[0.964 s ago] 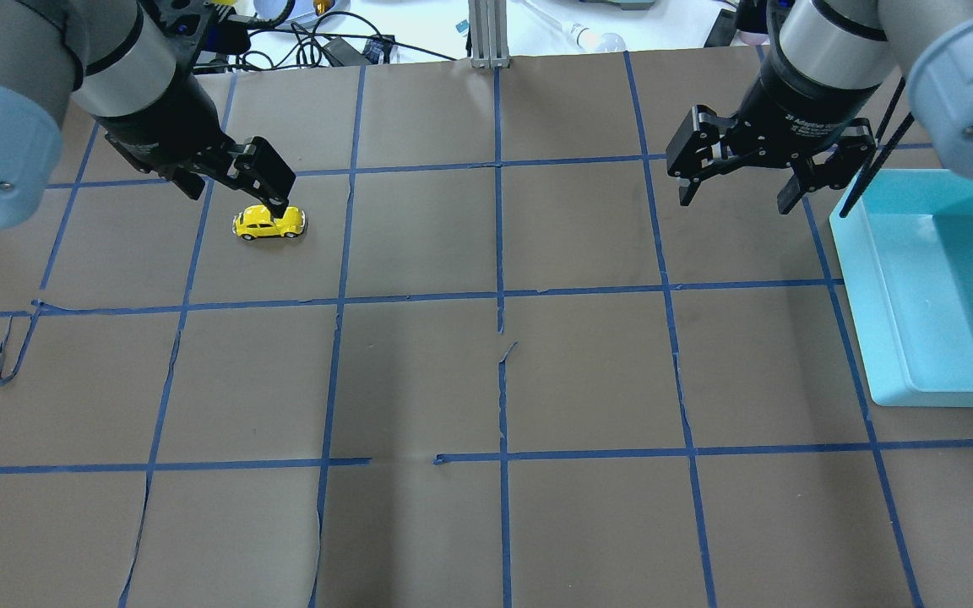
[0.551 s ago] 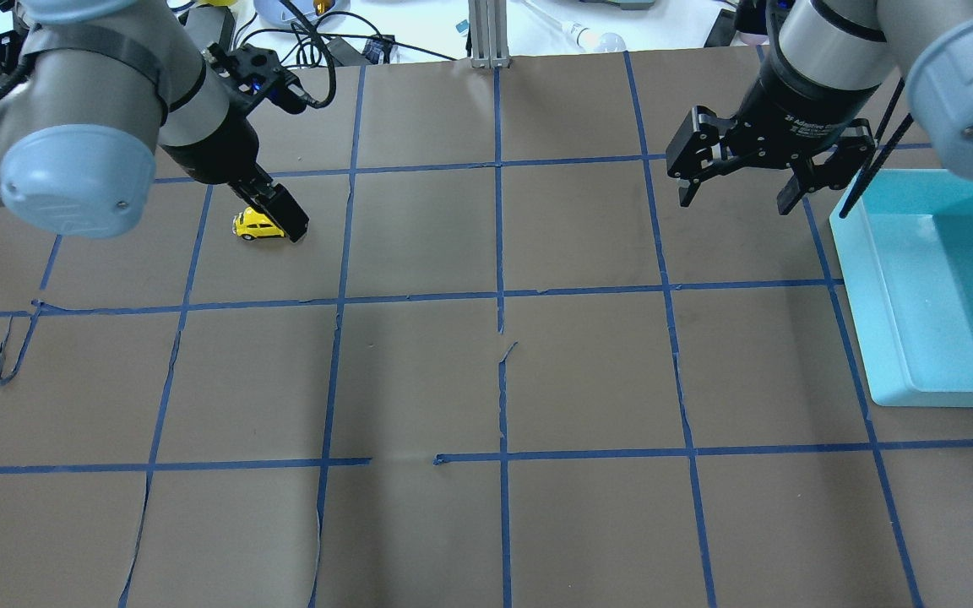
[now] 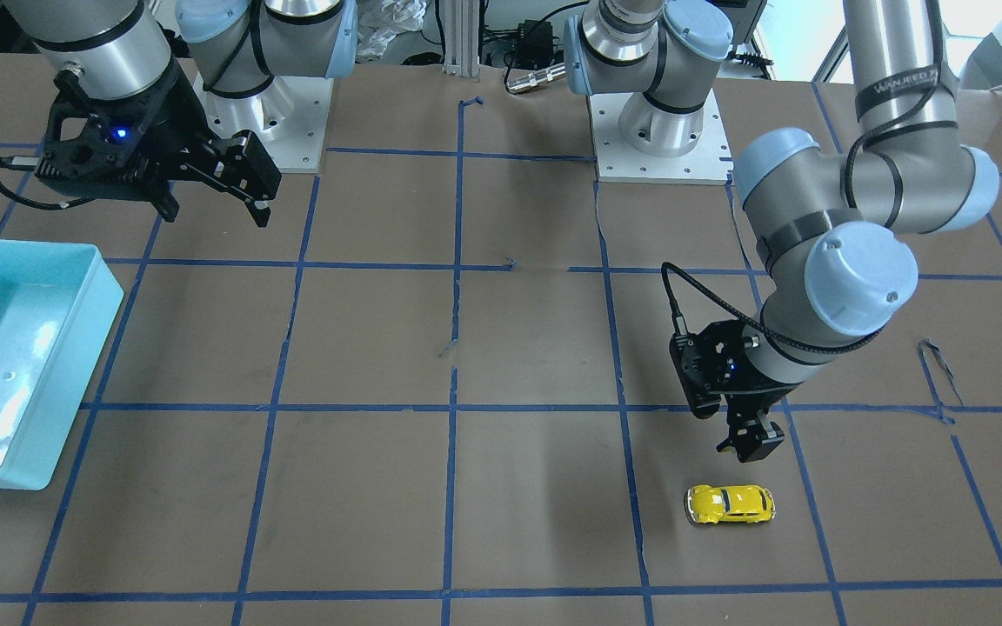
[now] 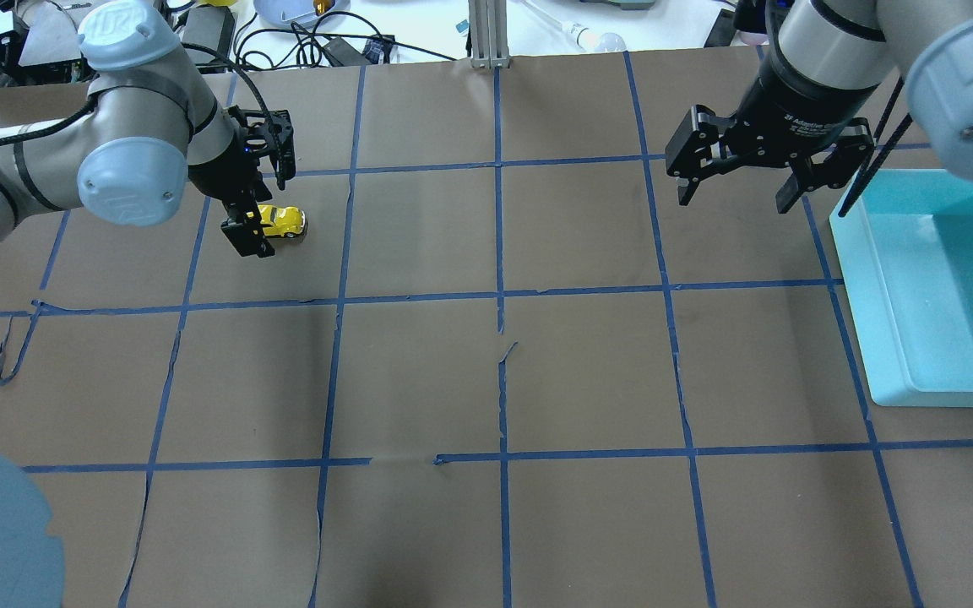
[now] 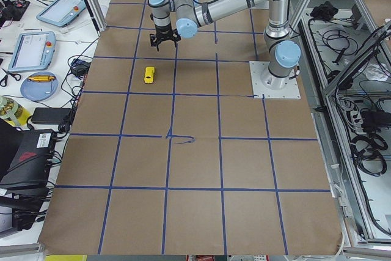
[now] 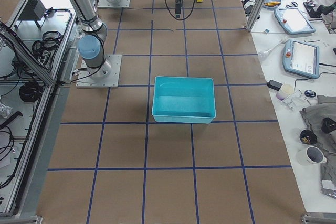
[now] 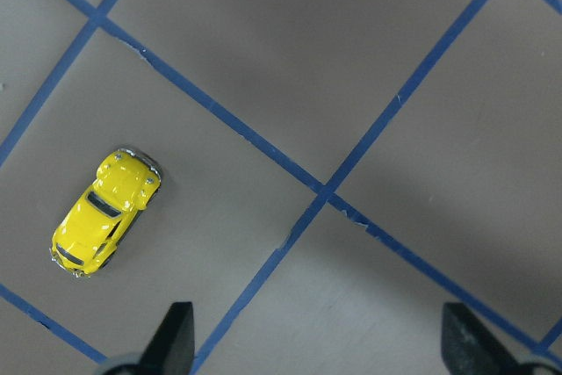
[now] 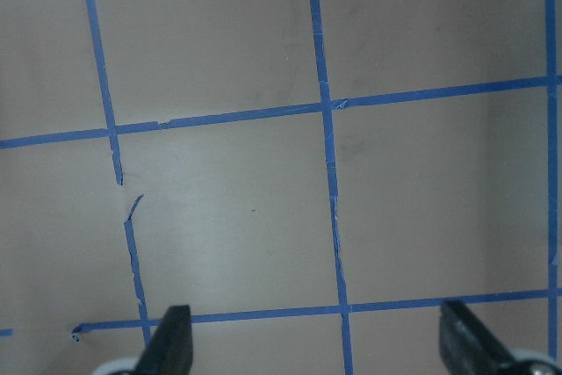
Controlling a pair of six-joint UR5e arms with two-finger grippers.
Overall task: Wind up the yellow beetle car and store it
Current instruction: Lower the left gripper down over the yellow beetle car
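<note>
Yellow beetle car stands on its wheels on the brown paper table. It sits inside one square of the blue tape grid on the robot's left side, well apart from the teal bin. Left gripper is near the car, jaws spread, nothing between them. In its wrist view the car lies off to one side of the fingers, untouched. Right gripper hangs beside the bin, jaws wide, empty.
</note>
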